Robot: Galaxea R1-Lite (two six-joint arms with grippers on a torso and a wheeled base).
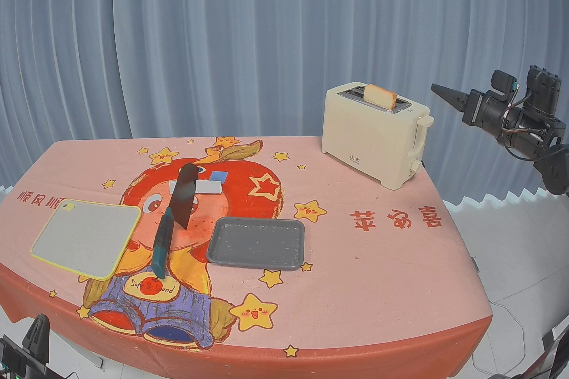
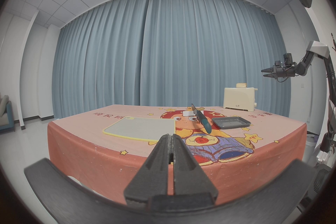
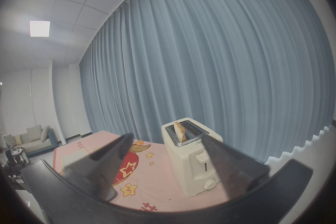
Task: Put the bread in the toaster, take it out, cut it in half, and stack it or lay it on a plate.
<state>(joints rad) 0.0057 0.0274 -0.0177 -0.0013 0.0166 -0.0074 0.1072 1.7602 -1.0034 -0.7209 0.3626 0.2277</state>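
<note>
A slice of bread [image 1: 380, 96] sticks up out of a slot of the cream toaster [image 1: 370, 140] at the table's far right. My right gripper [image 1: 443, 91] hangs in the air to the right of the toaster, at about the bread's height and apart from it. In the right wrist view this gripper [image 3: 167, 135] is open, with the bread [image 3: 179, 131] and toaster [image 3: 192, 158] ahead between its fingers. My left gripper [image 2: 171, 136] is shut and empty, low off the table's front left edge. A grey plate [image 1: 256, 242] lies mid-table.
A knife [image 1: 175, 214] with a teal handle and dark blade stands propped on edge between the plate and a grey, yellow-rimmed cutting board [image 1: 86, 238] at the left. A small white and blue block [image 1: 206, 183] lies behind the knife. The front right of the pink tablecloth is bare.
</note>
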